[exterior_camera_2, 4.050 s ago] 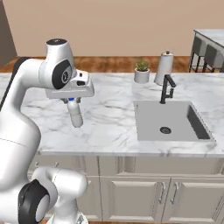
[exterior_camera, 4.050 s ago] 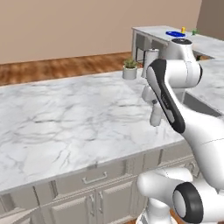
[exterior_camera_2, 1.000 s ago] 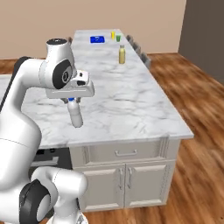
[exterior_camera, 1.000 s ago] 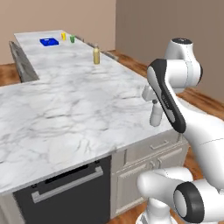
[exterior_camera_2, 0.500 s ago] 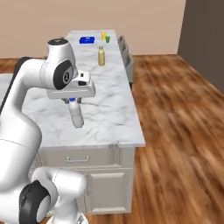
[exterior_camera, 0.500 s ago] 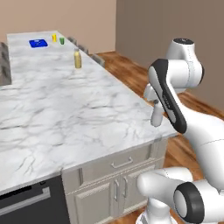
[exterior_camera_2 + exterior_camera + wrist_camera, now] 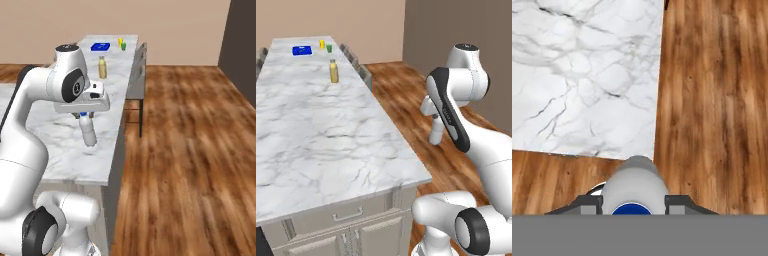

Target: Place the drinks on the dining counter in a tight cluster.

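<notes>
Hand point(image 7: 85, 116) pinches the clear bottle point(image 7: 88, 131) by its blue-capped neck, bottle hanging upright over the near end of the bench point(image 7: 70, 150), by its edge. Yellow bottle point(image 7: 334, 71) stands about midway up the bench, well short of the blue item point(image 7: 301, 50) and two cups point(image 7: 325, 46).

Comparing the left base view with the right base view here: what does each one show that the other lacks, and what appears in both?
Left base view: the drawer front and handle of the cabinet at the counter's near end.

Right base view: the gripper shut on the clear bottle, blue cap up, hanging above the marble; also a grey stool seen side-on.

Both: the long marble counter, the yellow juice bottle standing on it, the blue item and two small cups at the far end, and the wood floor.
</notes>
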